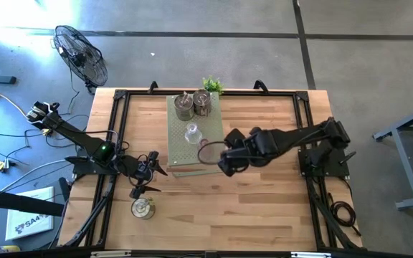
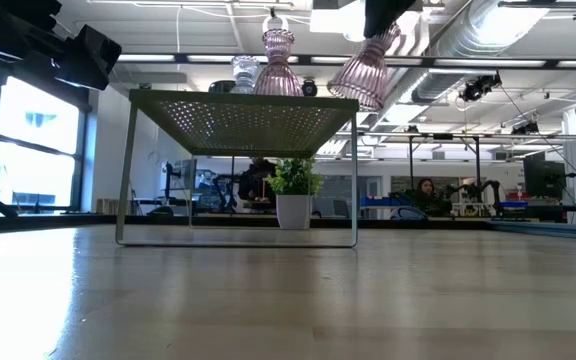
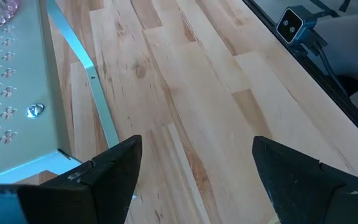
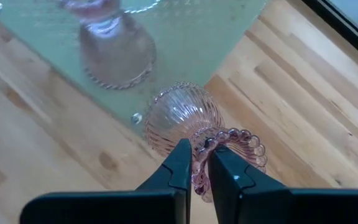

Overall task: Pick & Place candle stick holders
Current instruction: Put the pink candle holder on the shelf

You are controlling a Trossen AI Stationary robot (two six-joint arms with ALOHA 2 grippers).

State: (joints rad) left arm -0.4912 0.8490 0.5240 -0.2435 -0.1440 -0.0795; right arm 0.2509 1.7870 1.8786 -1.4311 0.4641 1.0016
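Grey concrete floor (image 1: 192, 18) around the wooden table (image 1: 264, 215), with a black fan (image 1: 81, 54) standing beyond its far left corner. Large windows (image 2: 28, 150) bright at one side; exposed ducts (image 2: 488, 30) and strip lights overhead; desks and seated people (image 2: 426, 190) far behind.

Three small cup-like holders of dull silver-brass metal: two (image 1: 184, 107) (image 1: 202, 104) side by side, well beyond the right gripper (image 4: 199, 146), a third (image 1: 143, 208) just beside the left gripper (image 3: 194, 162). Two pink-tinted ribbed glass holders: one (image 4: 188, 115) pinched by its beaded rim between the right gripper's fingertips, the other (image 4: 114, 53) upright just ahead of them. One clear glass holder (image 2: 245, 72), near the right gripper. Makes six holders in all. One pale green perforated rectangular board (image 1: 181, 154). One small green potted plant (image 1: 212, 84). One black round-caged fan (image 1: 81, 56), far behind the left gripper. Two dark arms, two grippers. One wooden table (image 1: 264, 215).
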